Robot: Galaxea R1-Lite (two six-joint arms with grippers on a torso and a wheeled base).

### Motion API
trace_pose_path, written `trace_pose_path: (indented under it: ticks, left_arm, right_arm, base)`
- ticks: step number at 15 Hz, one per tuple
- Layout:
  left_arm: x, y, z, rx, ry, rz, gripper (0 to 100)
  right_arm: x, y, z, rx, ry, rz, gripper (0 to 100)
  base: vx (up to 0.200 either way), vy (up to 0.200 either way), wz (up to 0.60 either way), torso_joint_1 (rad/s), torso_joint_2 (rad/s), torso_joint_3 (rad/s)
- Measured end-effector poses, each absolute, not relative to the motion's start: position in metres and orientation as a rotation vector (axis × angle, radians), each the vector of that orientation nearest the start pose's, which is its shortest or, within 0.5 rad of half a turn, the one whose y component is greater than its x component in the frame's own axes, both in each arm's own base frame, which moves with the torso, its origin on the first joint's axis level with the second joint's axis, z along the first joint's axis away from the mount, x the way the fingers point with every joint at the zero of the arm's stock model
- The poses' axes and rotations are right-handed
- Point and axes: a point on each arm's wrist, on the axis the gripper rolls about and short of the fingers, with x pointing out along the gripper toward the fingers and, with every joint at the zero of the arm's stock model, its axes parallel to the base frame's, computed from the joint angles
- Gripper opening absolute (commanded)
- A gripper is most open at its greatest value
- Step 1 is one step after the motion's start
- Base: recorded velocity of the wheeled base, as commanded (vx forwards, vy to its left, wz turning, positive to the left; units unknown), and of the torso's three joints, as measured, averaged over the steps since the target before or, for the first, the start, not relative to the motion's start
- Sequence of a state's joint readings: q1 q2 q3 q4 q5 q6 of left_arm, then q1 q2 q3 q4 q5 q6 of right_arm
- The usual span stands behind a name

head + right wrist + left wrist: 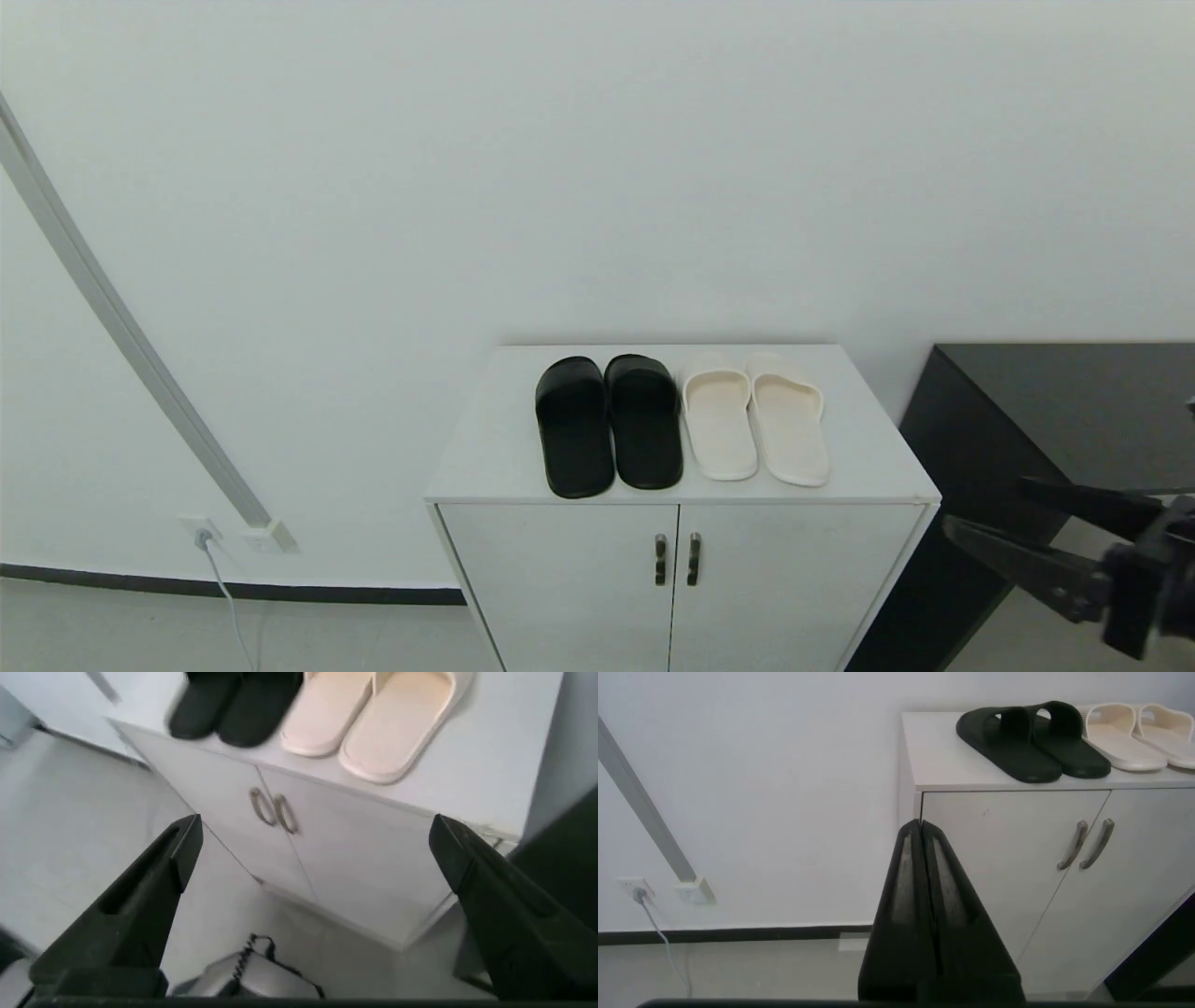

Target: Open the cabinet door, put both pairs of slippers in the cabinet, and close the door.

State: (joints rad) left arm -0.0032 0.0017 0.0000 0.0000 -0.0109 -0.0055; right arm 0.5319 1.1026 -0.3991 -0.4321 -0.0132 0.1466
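At the far left a grey conduit runs slanted down the white wall and ends beside a wall socket, where a thin cable is plugged in and hangs toward the floor. My left pincer is clenched, its two dark fingers pressed flat together with nothing between them, and it sits low on the left of the white cabinet, apart from it and pointing toward its left front corner. The cabinet stands against the wall, and both pairs of slippers lie on its top. The black slippers are on the left part of the top, side by side and touching each other, toes to the wall and heels near the front edge. Just beside them on the right lie the cream slippers, placed in the same direction, and the inner cream one is very close to the black pair. Below, the left door and the right door are both closed, and the two metal handles stand upright next to each other at the middle seam. To the right of the cabinet is a black table, close against its side. My right pincer is at the far right, lower than the cabinet top and apart from it, released, with its fingers spread wide and empty, directed toward the cabinet.
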Motion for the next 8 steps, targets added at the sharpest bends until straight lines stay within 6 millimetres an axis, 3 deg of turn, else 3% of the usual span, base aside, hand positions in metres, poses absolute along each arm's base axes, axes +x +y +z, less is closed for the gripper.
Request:
trace_pose_path:
  ticks: [8]
  left_arm:
    - [-0.023, 0.000, 0.076, -0.006, 0.002, -0.014, 0]
  right_arm:
    - [0.201, 0.151, 0.164, 0.092, 0.309, 0.376, 100]
  base:
    - [0.000, 0.000, 0.00, 0.000, 0.00, 0.000]
